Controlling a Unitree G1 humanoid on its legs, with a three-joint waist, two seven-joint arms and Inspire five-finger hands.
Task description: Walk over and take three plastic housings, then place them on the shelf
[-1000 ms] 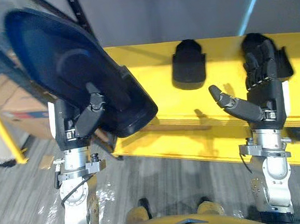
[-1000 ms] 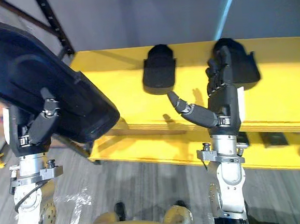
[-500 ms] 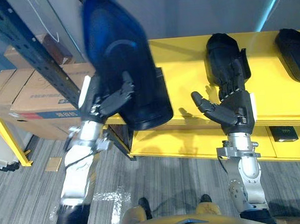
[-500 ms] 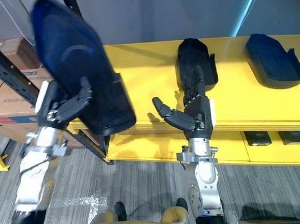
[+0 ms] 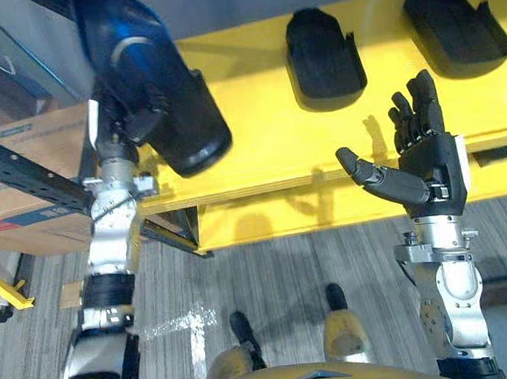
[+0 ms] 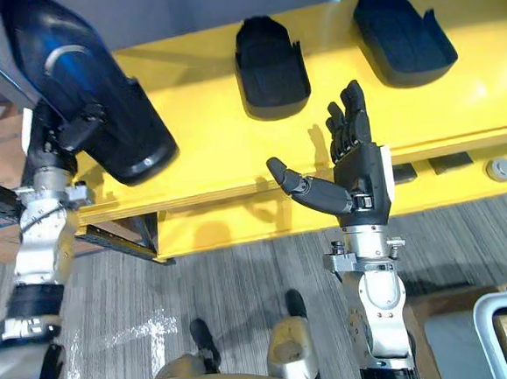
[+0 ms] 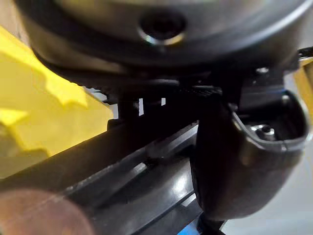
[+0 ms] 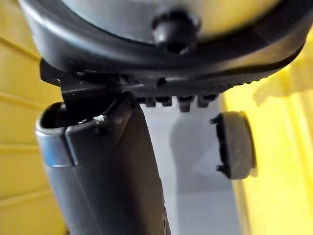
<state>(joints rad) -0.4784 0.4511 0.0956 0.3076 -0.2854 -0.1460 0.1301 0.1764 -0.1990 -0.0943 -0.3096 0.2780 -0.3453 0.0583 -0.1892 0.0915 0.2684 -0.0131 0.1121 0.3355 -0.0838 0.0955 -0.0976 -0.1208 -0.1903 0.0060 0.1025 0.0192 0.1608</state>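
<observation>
Above the left end of the yellow shelf (image 5: 268, 153) | your left hand (image 5: 134, 124) clamps the held housing (image 5: 138, 67), long axis slanting down shelfward | your right hand (image 5: 423, 172) spread, empty, before two shelved housings (image 5: 321, 48) (image 5: 455, 16)

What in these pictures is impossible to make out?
Housing in the left hand: top end cut off by both eye views' upper edge.
Grey discs, right eye view: too small to identify.
White bin: cut off by that view's lower right corner.
Dark bars, left wrist view: blurred, too close to name.

Two black housings (image 5: 323, 48) on yellow shelf (image 5: 267, 144)
</observation>
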